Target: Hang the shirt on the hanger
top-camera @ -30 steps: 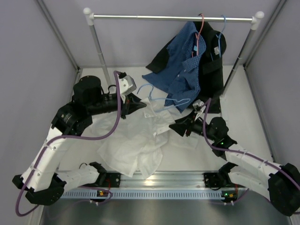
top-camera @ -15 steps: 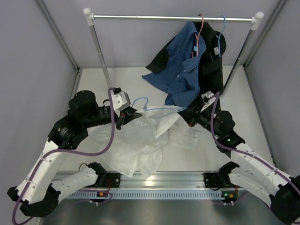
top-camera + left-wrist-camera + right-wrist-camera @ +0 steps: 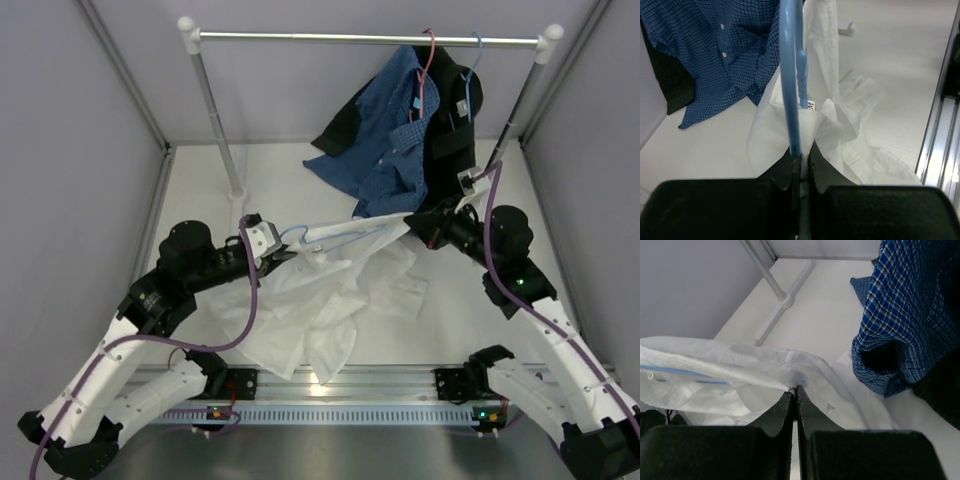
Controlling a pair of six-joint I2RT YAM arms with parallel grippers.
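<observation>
Clamping thin blue wire between its closed jaws, the left gripper (image 3: 801, 154) holds the hanger (image 3: 342, 235) by what looks like its hook end, and the wire runs straight away from the fingers into the white shirt (image 3: 320, 300). The right gripper (image 3: 795, 389) is pinched shut on a fold of that shirt. In its wrist view a blue line shows through the cloth just beyond the jaws, so the hanger's arm seems to be inside the fabric there. Measured against the blue checked shirt (image 3: 395, 140) hanging at the back, a second ago the hanger lay slack below its hem, with the right gripper lower and further from it. Half a second ago the right gripper was lifting and the left one sinking. Now the right gripper sits just beside the hem's lower right corner, the left gripper has drawn off to the lower left of it, and hanger and white cloth stretch as one taut line just under the hem. The rest of the shirt trails onto the table (image 3: 260, 180) below and left of the hem. One shoulder appears to be going over the hanger's far end, and the other looks not yet dressed
</observation>
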